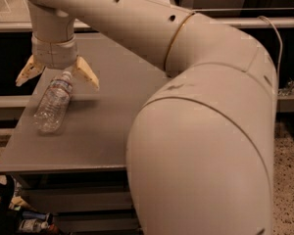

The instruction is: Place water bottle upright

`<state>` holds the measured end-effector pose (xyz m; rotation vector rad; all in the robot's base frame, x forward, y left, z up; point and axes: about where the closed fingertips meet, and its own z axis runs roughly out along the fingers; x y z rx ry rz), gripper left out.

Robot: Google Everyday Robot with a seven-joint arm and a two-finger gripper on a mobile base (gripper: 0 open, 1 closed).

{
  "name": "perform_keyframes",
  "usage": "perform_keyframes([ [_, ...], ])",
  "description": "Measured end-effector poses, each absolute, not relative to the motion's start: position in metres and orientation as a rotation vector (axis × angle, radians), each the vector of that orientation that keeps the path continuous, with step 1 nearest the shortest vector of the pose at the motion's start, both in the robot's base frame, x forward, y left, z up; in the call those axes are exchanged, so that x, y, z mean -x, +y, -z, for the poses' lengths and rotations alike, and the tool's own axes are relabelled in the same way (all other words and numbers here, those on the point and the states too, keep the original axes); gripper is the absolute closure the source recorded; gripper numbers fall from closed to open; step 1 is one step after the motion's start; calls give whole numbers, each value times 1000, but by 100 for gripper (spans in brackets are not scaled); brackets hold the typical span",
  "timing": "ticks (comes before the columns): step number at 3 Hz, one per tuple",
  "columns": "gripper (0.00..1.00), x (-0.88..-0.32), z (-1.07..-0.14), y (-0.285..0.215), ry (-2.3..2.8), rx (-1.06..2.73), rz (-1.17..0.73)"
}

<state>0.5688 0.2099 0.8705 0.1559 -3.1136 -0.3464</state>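
The gripper [57,83] hangs over the far left part of the grey table [100,138], its two tan fingers [86,73] splayed wide apart and clamping nothing. Just below it the water bottle [51,109] lies on its side on the tabletop. Its white cap shows at the far end between the fingers, and its base points toward the near left edge. The bulky cream arm [201,131] fills the right.
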Motion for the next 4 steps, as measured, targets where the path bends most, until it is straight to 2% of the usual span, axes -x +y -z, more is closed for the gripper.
perform_keyframes([
  [3, 0, -584, -852, 231, -3160, -247, 358],
  [4, 14, -582, -845, 235, -3163, -253, 358],
])
